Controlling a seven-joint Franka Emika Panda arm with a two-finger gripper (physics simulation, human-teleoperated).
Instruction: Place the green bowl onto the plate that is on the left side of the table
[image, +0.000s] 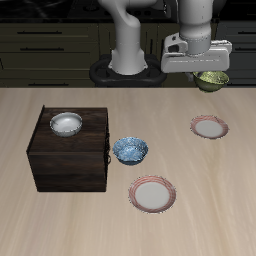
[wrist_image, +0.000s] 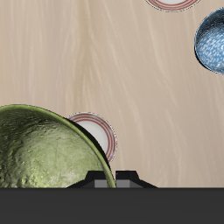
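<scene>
From the front, the pincer (image: 211, 72) hangs well above the counter (image: 200, 190) with the green bowl (image: 211, 80) tucked under it, clear of the surface. The bowl seems clamped by its rim, though the fingers themselves are lost behind the arm's white housing, so I judge that from the bowl hanging there rather than from seeing the grip. The plate (image: 209, 127) it is meant for lies below the pincer and a little toward the counter's front edge. So the carry looks to be in hand: the bowl is lifted but not yet over its mark. Next, I'd say, it needs a short shift forward, then a straight descent and release. A second like plate (image: 153, 194), a blue patterned bowl (image: 130, 150) and a dark wooden box (image: 70, 150) with a white bowl (image: 66, 123) on top stand well apart from the pincer.

From the wrist, the green bowl (wrist_image: 44, 149) fills the space close under the pincer and covers part of the plate (wrist_image: 98, 131), whose red rim peeks out beside it. The fingertips show just above the dark housing; the blue bowl (wrist_image: 210, 39) and the other plate (wrist_image: 172, 3) are cropped at the edges.
</scene>
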